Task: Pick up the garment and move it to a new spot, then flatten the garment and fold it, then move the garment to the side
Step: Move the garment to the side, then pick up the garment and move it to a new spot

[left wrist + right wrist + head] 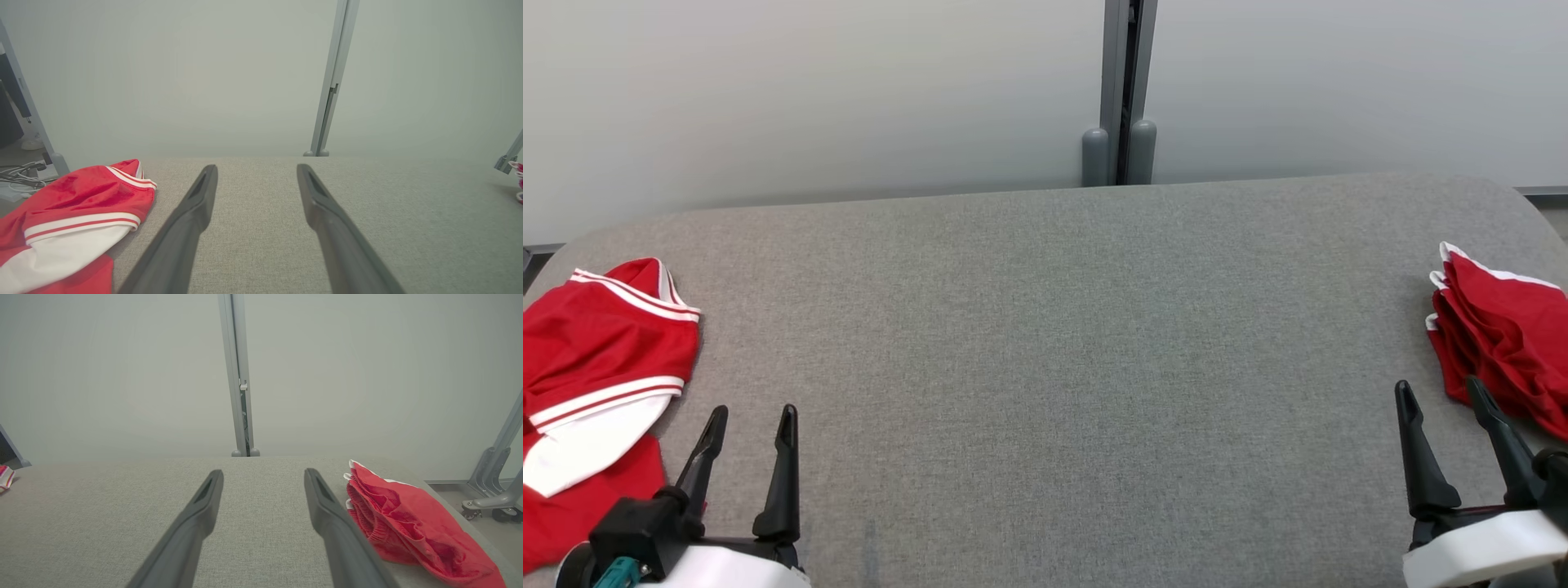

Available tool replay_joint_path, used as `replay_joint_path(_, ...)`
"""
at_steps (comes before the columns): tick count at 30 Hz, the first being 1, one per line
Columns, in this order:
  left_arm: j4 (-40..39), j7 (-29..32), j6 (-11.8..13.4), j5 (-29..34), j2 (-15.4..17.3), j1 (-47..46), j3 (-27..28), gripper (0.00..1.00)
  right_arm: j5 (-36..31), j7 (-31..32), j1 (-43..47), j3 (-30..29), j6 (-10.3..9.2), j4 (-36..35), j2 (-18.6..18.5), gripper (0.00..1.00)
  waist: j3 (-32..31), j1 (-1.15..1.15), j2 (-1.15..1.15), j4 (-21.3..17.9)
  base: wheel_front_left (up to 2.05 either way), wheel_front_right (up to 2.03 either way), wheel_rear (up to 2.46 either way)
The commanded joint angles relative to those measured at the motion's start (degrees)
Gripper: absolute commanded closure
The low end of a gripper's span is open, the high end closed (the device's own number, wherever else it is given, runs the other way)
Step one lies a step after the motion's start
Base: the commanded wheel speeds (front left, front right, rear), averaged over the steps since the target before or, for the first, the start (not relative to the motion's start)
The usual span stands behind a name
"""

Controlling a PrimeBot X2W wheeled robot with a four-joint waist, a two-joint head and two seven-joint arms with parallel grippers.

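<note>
Both spread and empty: left end effector [752, 410], right end effector [1439, 384]. Red garment [600, 343] lies crumpled at the left edge of the desk [1045, 327]; I'd pinch a thick fold, then lift slowly.

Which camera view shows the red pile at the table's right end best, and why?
The right wrist view: the red pile lies nearly whole, its stacked edges clear. The head view crops the pile at its right edge; the left wrist view catches a small sliver.
</note>
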Motion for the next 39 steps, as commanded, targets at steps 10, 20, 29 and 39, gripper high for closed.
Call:
replay_joint_path(10, -0.3, 0.97, 0.53, -0.07, 0.67, 0.93, -0.68, 0.0, -0.09, 0.89, 1.84, -0.9, 0.01, -2.08, -0.06, 0.0, -0.92, 0.0, 0.0, -0.31, 0.0, 0.0, 0.0)
replay_joint_path(20, 0.41, 1.54, 0.4, -0.52, 0.58, -0.73, -1.39, 0.0, 0.55, 0.5, 1.76, -0.5, 0.01, -1.56, -0.05, 0.0, -0.54, 0.0, 0.0, -0.12, 0.0, 0.0, 0.0)
replay_joint_path(29, 0.82, 1.11, 0.6, -0.58, 0.78, -1.22, -1.38, 0.0, 0.65, 0.57, 0.92, -0.24, 0.01, -1.56, -0.05, 0.0, 0.05, 0.0, 0.0, -0.05, 0.0, 0.0, 0.0)
replay_joint_path(39, 1.2, 0.73, 0.56, -0.82, 0.76, -3.08, -1.6, 0.0, 0.76, 0.14, 0.62, -0.58, 0.01, -1.91, -0.07, 0.0, 1.63, 0.0, 0.0, 1.6, 0.0, 0.0, 0.0)
